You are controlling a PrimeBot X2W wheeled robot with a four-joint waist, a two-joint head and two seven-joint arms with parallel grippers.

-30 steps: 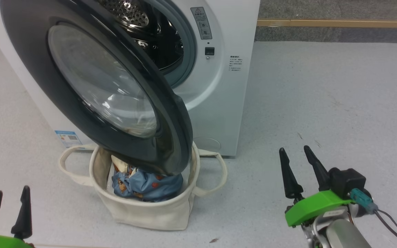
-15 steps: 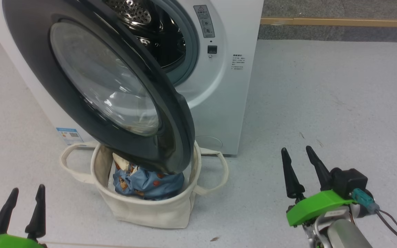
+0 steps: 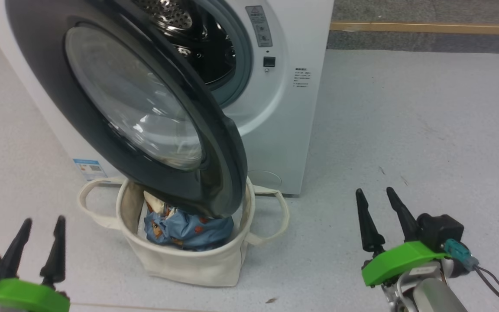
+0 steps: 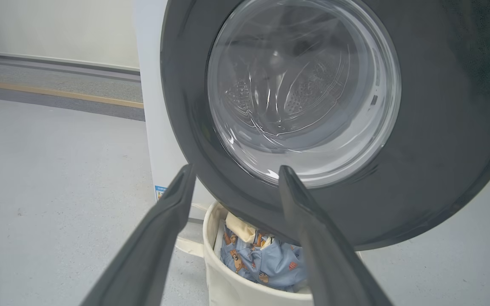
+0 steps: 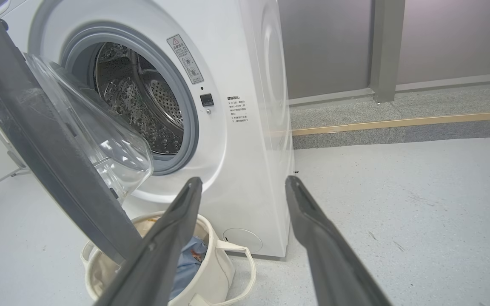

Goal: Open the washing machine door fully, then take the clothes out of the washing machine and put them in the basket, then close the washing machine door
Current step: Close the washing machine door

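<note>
Clothes sit in the basket beneath the swung-out washing machine door; left pincer and right pincer hover near, both spread and empty.

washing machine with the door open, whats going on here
Laundry unloading, nearly done. The clothes lie in the basket before the washing machine, and the visible part of the drum looks empty. The washing machine door stands open over the basket. The left claw and right claw are open, empty, clear of the door; closing it remains.
</note>
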